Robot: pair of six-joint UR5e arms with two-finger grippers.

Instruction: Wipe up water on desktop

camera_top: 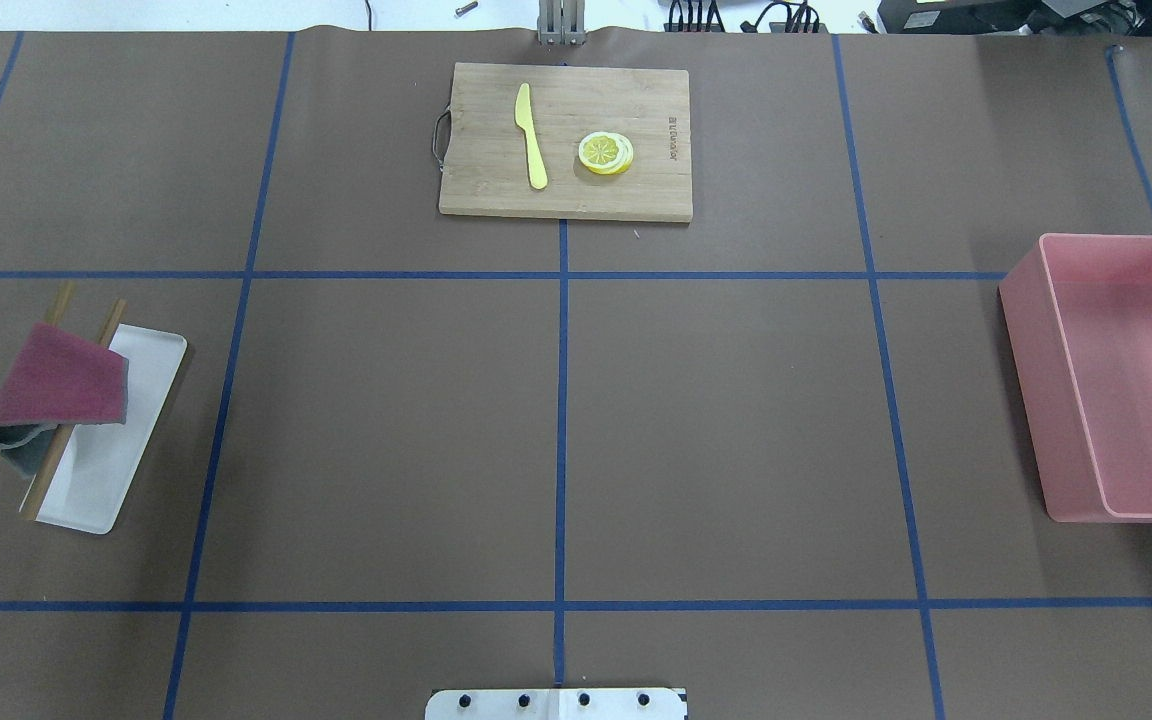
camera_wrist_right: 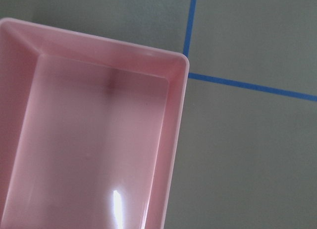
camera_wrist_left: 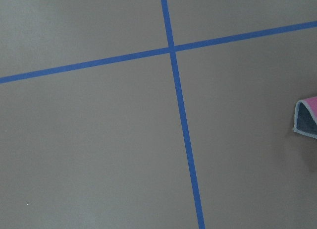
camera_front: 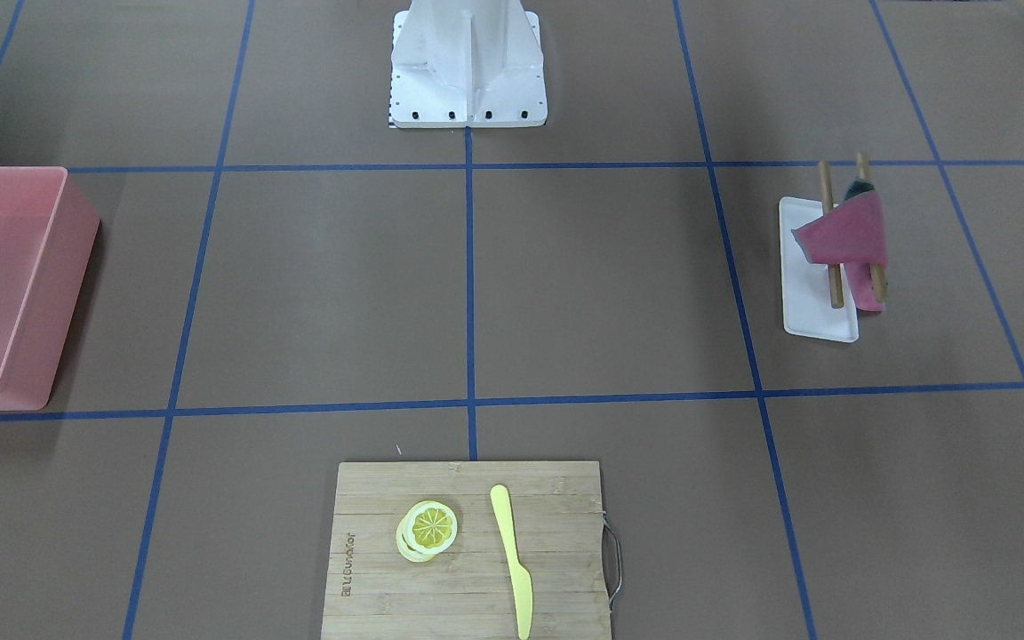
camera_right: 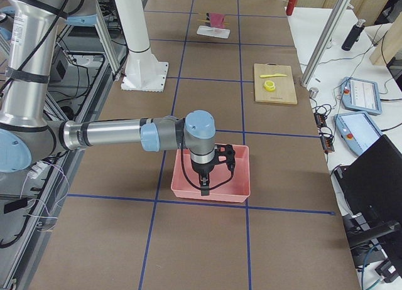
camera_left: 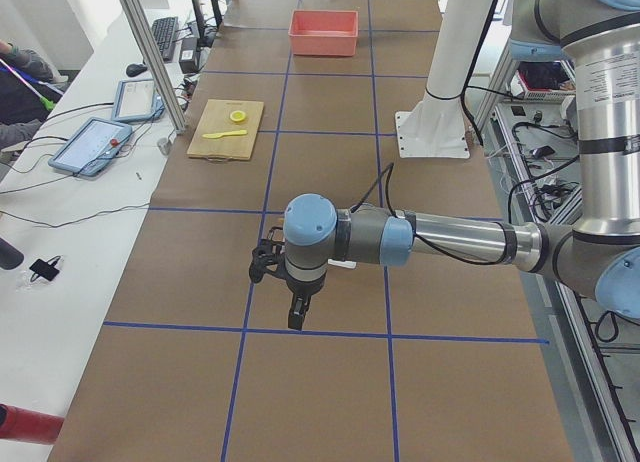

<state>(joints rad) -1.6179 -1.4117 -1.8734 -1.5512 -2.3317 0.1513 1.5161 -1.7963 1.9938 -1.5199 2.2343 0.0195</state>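
Whether the left claw (camera_left: 297, 318) or right claw (camera_right: 203, 188) is open I cannot tell above the matte desktop (camera_top: 386, 430).

We see both arms stretched level toward opposite ends of the desk (camera_left: 330, 402), left gripper (camera_left: 297, 320) and right gripper (camera_right: 204, 188) pointing down; jaw state unclear.

Brand mark on cutting board (camera_top: 565, 140), illegible

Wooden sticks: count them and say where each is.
2. The inner stick runs over the white tray; the outer stick runs beside its edge. A pink cloth drapes across both.
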